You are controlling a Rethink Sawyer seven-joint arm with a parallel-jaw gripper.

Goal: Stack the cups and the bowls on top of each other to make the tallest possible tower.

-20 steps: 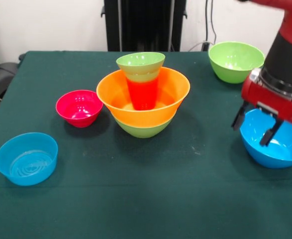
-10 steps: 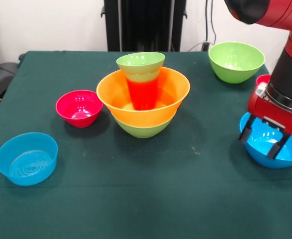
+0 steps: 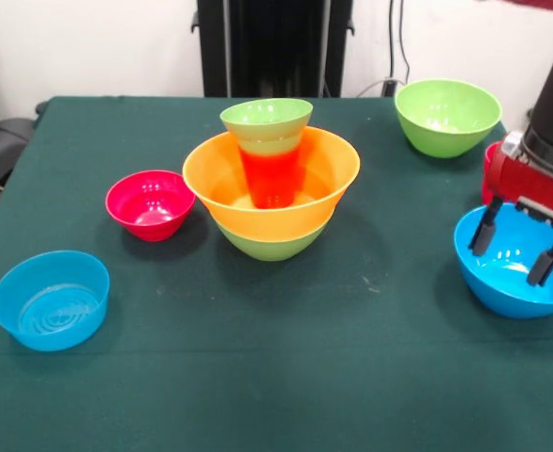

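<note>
Orange bowl point(image 3: 270, 179) anchors a part-built tower point(image 3: 269, 174); four bowls beside it remain loose, gripper point(image 3: 519, 247) apparently spread and empty over the blue one point(image 3: 512, 282).

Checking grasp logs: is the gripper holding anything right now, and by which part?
Nothing is held. The gripper hangs open above the big blue bowl, its fingers apart over the bowl's inside, not closed on the rim.

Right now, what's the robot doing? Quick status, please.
Gripper open, fingers above big blue bowl, nothing held. Tower: green bowl, orange bowl, red cup, small green bowl on top. Nothing in the way.
</note>
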